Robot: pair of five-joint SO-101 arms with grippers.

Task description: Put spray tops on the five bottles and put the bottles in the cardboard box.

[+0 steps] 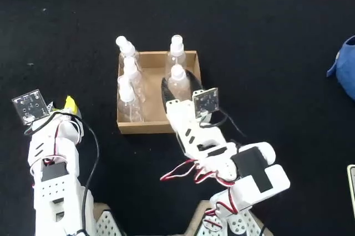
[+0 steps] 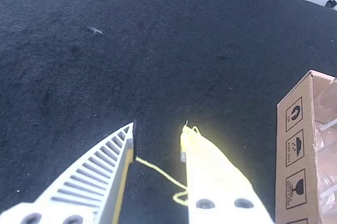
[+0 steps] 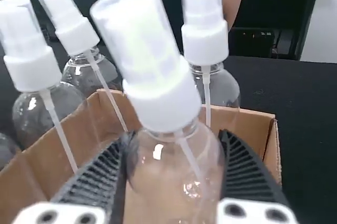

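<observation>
The cardboard box (image 1: 128, 127) sits open on the black tabletop (image 1: 260, 36), and all five bottles stand upright inside it, each with a white spray top on. The right pincer (image 1: 180, 86) reaches into the box from its near side, its black fingers (image 3: 100, 176) opening around the clear body of one bottle (image 3: 168, 176). This bottle's spray top (image 3: 145, 50) leans a little. Behind it, another bottle (image 1: 176, 47) stands at the box's far wall. Three bottles (image 1: 129, 75) line the box wall nearest the left arm. The left pincer (image 2: 158, 126) rests low over bare tabletop well apart from the box, its fingers spread and holding nothing.
</observation>
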